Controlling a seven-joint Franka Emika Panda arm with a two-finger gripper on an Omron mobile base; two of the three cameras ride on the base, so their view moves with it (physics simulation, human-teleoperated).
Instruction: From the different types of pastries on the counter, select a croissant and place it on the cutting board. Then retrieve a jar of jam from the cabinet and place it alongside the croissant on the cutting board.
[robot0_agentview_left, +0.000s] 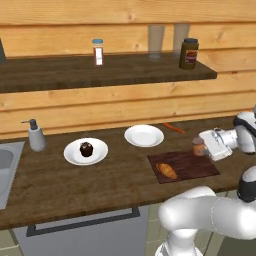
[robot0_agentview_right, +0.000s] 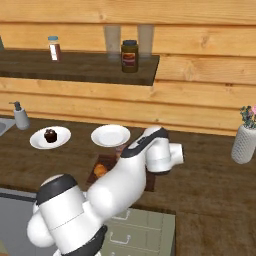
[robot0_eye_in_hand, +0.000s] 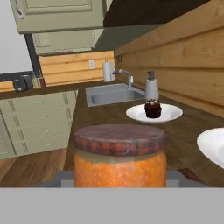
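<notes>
While the arm reaches in from the right, the hand (robot0_agentview_left: 204, 148) sits low over the far right corner of the cutting board (robot0_agentview_left: 192, 167), its fingers closed on the jar of jam (robot0_agentview_left: 199, 147), an orange jar with a brownish top that looms large and close in the hand view (robot0_eye_in_hand: 120, 154). Whether the jar rests on the board or hangs just above it cannot be told. On the near left part of the board lies the croissant (robot0_agentview_left: 166, 171), well apart from the jar. The table (robot0_agentview_left: 75, 182) is a long dark brown wood-grain top running left to right under a wall of pale horizontal planks. To the left of the board a white plate (robot0_agentview_left: 144, 135) stands bare, and farther left a second white plate (robot0_agentview_left: 86, 151) carries the dark cupcake (robot0_agentview_left: 86, 149). A thin orange carrot (robot0_agentview_left: 174, 128) lies near the wall behind the board. At the far left a soap dispenser (robot0_agentview_left: 35, 135) stands beside the sink (robot0_agentview_left: 6, 170). Above, a dark wooden wall shelf (robot0_agentview_left: 100, 71) holds a white-and-red shaker (robot0_agentview_left: 98, 52) and a dark brown jar (robot0_agentview_left: 189, 53). At the far right of the table a pale vase (robot0_agentview_right: 245, 142) with flowers stands. Pale green cabinet fronts (robot0_eye_in_hand: 39, 127) run below the table.
</notes>
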